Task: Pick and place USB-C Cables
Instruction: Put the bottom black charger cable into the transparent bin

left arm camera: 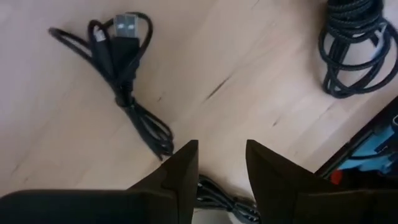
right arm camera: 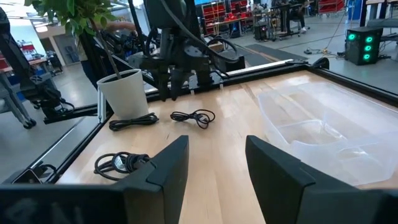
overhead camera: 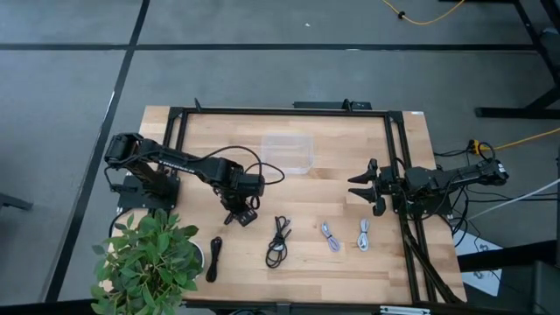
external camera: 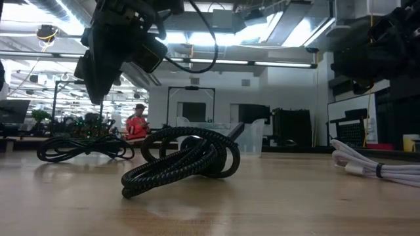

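While my left gripper [overhead camera: 243,215] hangs over the table [overhead camera: 341,262] with its fingers spread, a thin black cable [left arm camera: 225,200] lies between and mostly hidden behind them in the left wrist view, so I cannot tell contact. Four more cables lie along the near side: a thin black cable [overhead camera: 213,258] by the plant pot [overhead camera: 198,259], a braided black coil [overhead camera: 278,241], then two pale cables [overhead camera: 329,234] [overhead camera: 363,233]. My right gripper [overhead camera: 360,187] waits open beside the clear tray [overhead camera: 288,150].
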You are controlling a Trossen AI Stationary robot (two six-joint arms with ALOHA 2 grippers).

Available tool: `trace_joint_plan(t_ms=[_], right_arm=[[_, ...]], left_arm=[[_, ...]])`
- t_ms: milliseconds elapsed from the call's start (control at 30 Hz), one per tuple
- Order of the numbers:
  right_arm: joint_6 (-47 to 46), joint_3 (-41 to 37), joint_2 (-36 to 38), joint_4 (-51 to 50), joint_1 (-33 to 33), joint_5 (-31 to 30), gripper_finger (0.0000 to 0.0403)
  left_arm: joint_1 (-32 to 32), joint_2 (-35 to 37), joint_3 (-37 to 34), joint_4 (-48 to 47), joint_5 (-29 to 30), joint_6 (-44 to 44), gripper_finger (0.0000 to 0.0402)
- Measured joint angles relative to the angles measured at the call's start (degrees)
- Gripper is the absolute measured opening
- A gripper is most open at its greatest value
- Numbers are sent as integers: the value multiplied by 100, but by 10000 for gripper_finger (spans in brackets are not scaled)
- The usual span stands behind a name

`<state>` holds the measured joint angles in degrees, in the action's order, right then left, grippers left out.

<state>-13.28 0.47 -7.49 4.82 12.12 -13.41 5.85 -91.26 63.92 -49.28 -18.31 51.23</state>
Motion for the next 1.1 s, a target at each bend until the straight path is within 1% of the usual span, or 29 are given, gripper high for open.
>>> trace_joint_plan(t_ms=[100, 200, 267, 367, 467, 667, 767, 900, 1100], right_arm=[[-15, 0, 0, -2, 0, 2, 164], [-12, 0, 0, -10, 1, 2, 164], [-8, 0, 0, -11, 1, 2, 164], [-6, 0, 0, -11, 0, 2, 164], [-13, 0, 0, -17, 0, 4, 164], [-15, 0, -17, -82, 0, 7, 164], [-16, -1, -41, -114, 0, 7, 164], [-15, -2, -42, -130, 0, 7, 164], [-15, -2, -42, -136, 2, 9, 164]], left_arm=[[67, 0, 0, 61, 244, 13, 128], [103, 0, 0, 98, 657, 159, 126], [103, 0, 0, 94, 690, 340, 126], [98, -9, 0, 96, 402, 621, 126], [103, -198, -2, 72, 47, 1002, 125], [100, -783, -2, -13, -1007, 1317, 125], [146, -938, -2, -123, -1310, 1344, 125], [267, -964, 0, -300, -1530, 1728, 125], [608, -966, 0, -788, -1571, 2213, 125]])
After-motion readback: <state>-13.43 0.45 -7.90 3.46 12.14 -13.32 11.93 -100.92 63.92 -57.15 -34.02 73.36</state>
